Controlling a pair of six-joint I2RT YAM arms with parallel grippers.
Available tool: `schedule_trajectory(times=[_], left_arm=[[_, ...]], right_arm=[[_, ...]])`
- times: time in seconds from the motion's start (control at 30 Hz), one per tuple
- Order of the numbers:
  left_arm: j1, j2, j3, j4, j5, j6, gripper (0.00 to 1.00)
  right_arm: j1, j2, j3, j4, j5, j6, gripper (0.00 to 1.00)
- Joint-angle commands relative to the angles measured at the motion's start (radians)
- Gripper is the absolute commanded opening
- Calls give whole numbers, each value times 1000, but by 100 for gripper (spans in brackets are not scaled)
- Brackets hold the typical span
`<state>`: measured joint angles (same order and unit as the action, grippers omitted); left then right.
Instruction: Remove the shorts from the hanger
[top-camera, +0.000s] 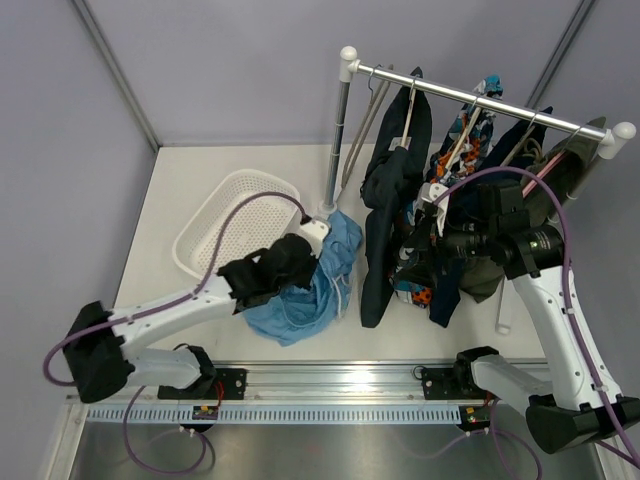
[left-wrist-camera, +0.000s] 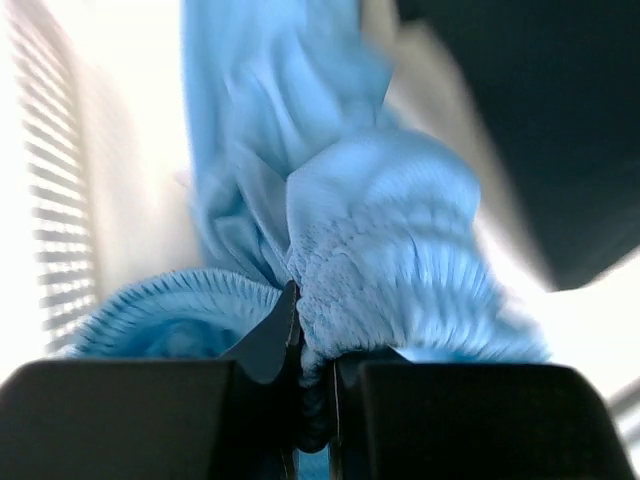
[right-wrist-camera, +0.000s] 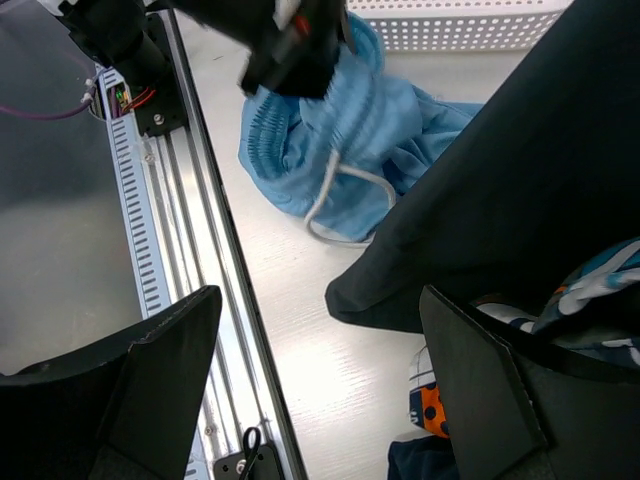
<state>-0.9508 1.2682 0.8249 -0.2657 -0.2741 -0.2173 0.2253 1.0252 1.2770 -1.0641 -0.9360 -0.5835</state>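
Light blue shorts (top-camera: 312, 285) lie bunched on table (top-camera: 180, 190), just R of white basket (top-camera: 228, 218), at foot of rack (top-camera: 480, 98). L gripper (left-wrist-camera: 315, 395) has fingers clamped on their gathered waistband. Dark shorts (top-camera: 383, 222) hang on rack; R gripper (right-wrist-camera: 320, 292) beside them, fingers wide apart, holding nothing.

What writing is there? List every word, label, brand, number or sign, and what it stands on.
None can be read.
The light blue shorts, the dark shorts and the white basket bear no legible marks.
The patterned garment shows only coloured shapes, no letters that can be made out.
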Motion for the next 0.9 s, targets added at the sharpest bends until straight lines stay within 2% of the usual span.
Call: schedule_trajectory(times=[0.0, 0.13, 0.17, 0.3, 0.47, 0.77, 0.87], left_arm=[[7, -190, 192, -122, -63, -86, 0], [99, -285, 341, -246, -131, -91, 0], [159, -297, 368, -260, -134, -82, 0], [308, -314, 567, -239, -129, -39, 0], [392, -199, 801, -144, -132, 65, 0], [478, 45, 1244, -72, -74, 117, 0], [498, 77, 1310, -47, -79, 134, 0]], right_arm=[[-6, -13, 67, -10, -29, -18, 89], [-6, -2, 93, 3, -32, -15, 89], [-7, 1, 97, 10, -34, -12, 89], [-6, 7, 102, 26, -41, 5, 89], [-6, 18, 90, 42, -50, 20, 89], [-6, 13, 56, 85, -52, 54, 89], [-6, 10, 44, 96, -50, 62, 89]])
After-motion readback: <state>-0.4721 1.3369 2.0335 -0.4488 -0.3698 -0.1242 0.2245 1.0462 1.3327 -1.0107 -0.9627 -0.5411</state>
